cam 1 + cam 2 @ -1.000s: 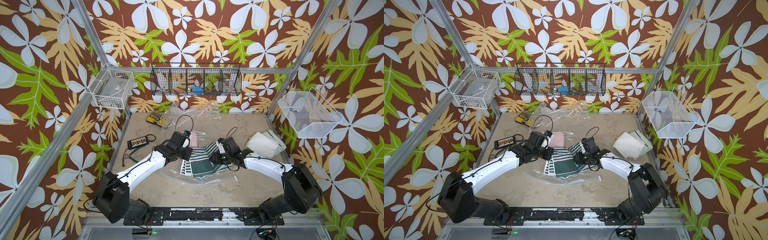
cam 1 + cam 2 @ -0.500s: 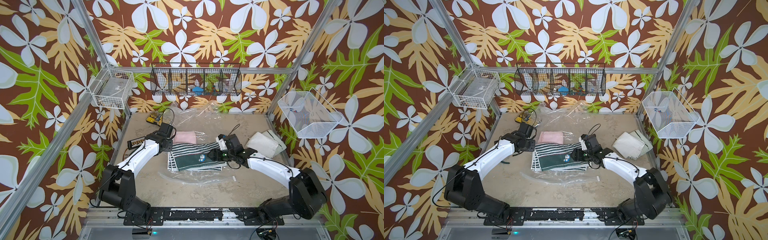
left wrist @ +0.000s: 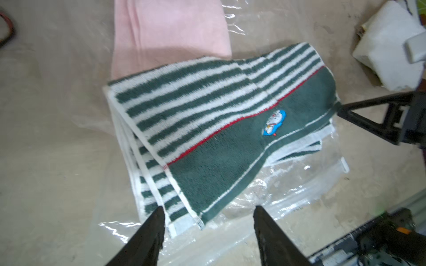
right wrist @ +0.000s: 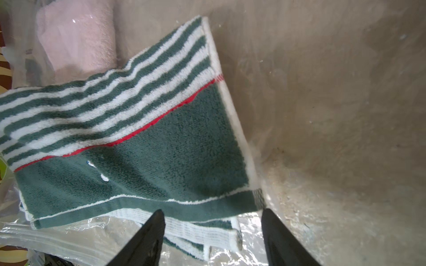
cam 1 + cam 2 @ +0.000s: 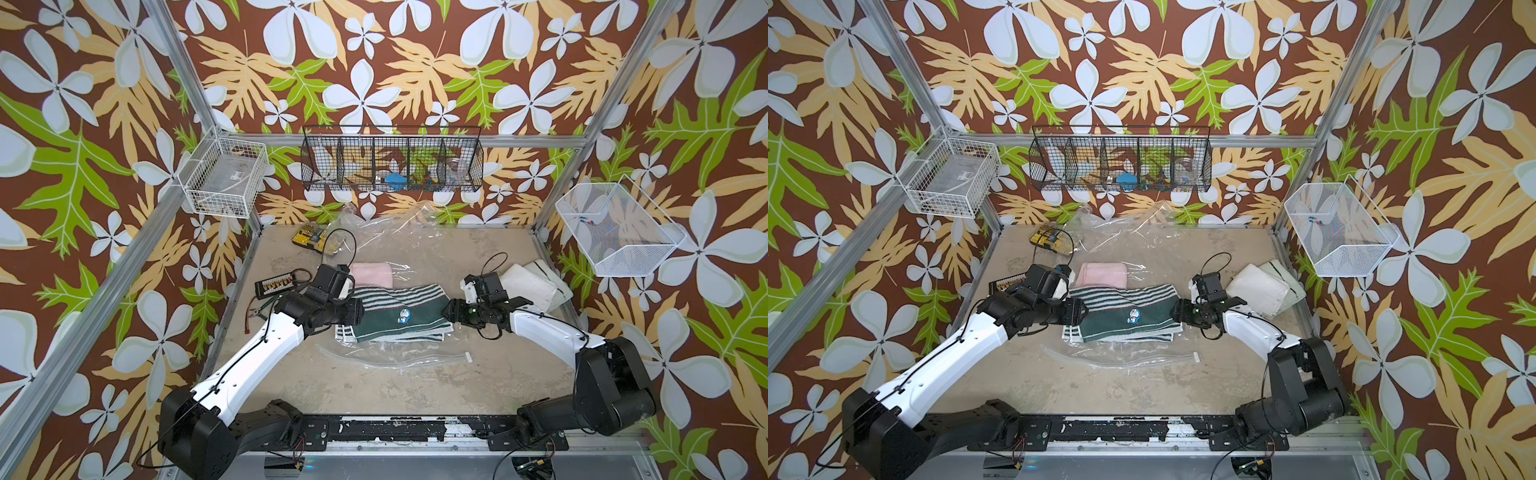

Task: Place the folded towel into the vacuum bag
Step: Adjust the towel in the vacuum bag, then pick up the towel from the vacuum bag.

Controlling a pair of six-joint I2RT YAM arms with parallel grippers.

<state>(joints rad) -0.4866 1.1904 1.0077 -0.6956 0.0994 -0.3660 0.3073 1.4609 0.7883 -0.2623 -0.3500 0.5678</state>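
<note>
Floral wallpaper (image 5: 374,62) is covering the walls; a black wire basket (image 5: 392,158) is hanging above the worktop's (image 5: 478,249) far edge, a white basket (image 5: 224,178) and a mesh basket (image 5: 619,237) flanking it.

Bright, diffuse light; faint soft shadows on desk (image 5: 415,390). Specular glare on vacuum bag (image 3: 288,193). Wrist views blurred; top views sharp.

The left arm (image 5: 266,345) and right arm (image 5: 548,328) stretch low toward the towel (image 5: 399,328) from opposite ends. The left gripper (image 3: 208,221) and right gripper (image 4: 212,221) sit at its edges, jaws spread, clamping nothing.
</note>
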